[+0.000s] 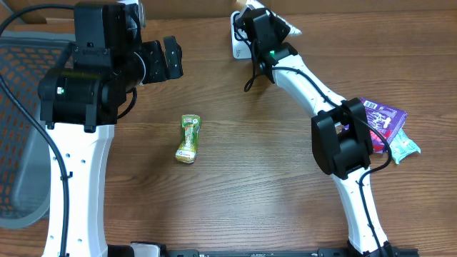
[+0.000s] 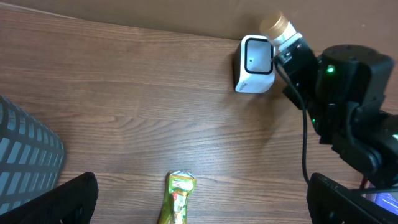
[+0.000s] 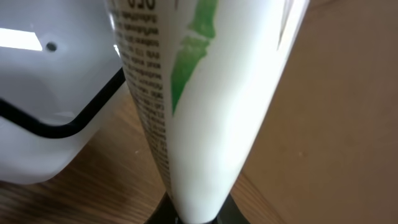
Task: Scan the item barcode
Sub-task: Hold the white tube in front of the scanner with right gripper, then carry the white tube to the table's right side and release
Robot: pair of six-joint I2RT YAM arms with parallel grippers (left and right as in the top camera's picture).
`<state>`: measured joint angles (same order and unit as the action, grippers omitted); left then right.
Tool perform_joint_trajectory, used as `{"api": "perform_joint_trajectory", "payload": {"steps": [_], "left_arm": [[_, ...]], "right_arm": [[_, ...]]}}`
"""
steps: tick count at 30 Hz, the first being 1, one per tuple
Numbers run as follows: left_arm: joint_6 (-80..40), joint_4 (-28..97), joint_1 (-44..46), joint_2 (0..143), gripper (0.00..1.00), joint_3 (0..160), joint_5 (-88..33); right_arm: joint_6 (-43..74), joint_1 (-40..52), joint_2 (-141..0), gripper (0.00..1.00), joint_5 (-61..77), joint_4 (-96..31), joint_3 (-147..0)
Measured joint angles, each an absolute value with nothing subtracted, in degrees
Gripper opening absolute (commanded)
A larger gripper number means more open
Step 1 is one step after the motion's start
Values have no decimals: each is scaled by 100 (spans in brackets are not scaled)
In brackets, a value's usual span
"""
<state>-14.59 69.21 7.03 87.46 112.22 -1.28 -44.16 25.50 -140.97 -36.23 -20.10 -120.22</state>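
Got right pincer [image 3: 198, 215] closed tight on the narrow end of a white tube [image 3: 211, 93] with green marks. Holding the tube at the far edge of the desk [image 1: 250, 200], right up against the side of the white scanner [image 1: 238, 44]. Can't tell whether touching or just beside. Seeing a black-outlined window on the scanner face in the left wrist view, with the tube's tan cap [image 2: 275, 25] poking out just past the scanner's top corner. Seeing a column of fine print down the tube in the right wrist view, on the side toward the scanner. Can't make out a barcode: too close, too blurred.

Got left pincer [image 1: 163, 59] spread wide, gripping nothing, hanging over the left part of the desk, well apart from the scanner.

Seeing a green-and-yellow pouch [image 1: 188, 138] lying flat on the desk between the two arms, near the left pincer but clear of it. Spotting a purple packet [image 1: 384, 114] and a teal packet [image 1: 405, 145] together near the desk's right edge, partly hidden by the right arm's elbow. Noting a grey plastic basket on the left side.
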Motion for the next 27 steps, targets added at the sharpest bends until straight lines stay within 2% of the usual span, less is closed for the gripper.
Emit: {"api": "perform_joint_trajectory", "payload": {"steps": [12,19,27], "left_arm": [[-1459,6921,703,8746,100,11222,-128],[-1459,6923,703,8746,99,11222,-128],[-1459,6919,703,8746,100,11222,-128]], "right_arm": [[-4532,2596,-14212,4,-3651,-2528,-12020],[-4530,3116,-13955,4,-3636,-3693,-12020],[-3037,3343,-12348,4,-1938,-5909,-12009]]}}
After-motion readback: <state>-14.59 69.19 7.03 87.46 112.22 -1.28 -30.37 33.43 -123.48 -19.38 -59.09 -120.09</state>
